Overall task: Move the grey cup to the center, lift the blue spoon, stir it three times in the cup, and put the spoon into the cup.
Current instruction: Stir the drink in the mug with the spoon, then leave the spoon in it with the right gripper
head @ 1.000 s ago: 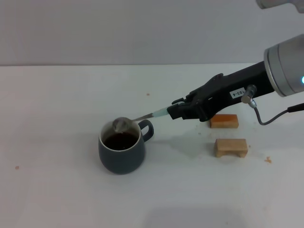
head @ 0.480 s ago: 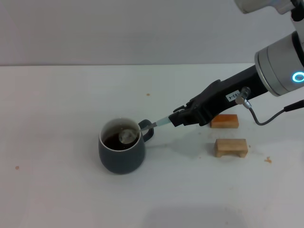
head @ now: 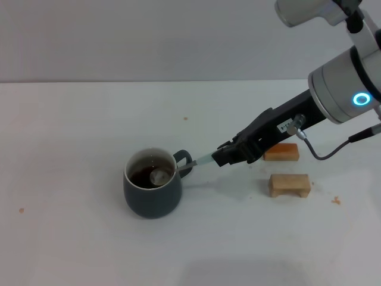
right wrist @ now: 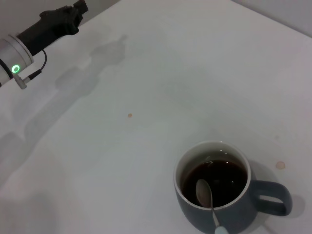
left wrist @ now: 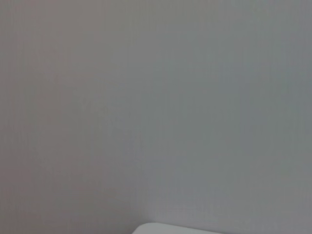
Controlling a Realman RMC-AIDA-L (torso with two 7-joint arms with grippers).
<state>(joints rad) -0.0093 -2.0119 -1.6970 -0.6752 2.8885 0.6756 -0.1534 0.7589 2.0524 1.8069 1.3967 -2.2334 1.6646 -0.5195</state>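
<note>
The grey cup (head: pixel 152 193) stands on the white table left of centre, its handle turned toward my right arm and dark liquid inside. The blue spoon (head: pixel 201 159) slants down over the rim beside the handle, with its metal bowl dipped in the liquid. My right gripper (head: pixel 219 158) is shut on the spoon's pale blue handle, just right of the cup. In the right wrist view the cup (right wrist: pixel 194 215) shows from above with the spoon (right wrist: pixel 203 192) in the liquid. My left gripper (right wrist: pixel 66 18) sits far off at the table's edge.
Two small wooden blocks lie right of the cup: an orange-brown one (head: pixel 280 152) under my right arm and a paler one (head: pixel 289 184) nearer the front. A few small brown spots mark the table (head: pixel 71 131).
My right gripper has sunk lower, carrying the spoon down. The spoon's bowl went from above the cup's rim into the liquid. The cup has not moved.
</note>
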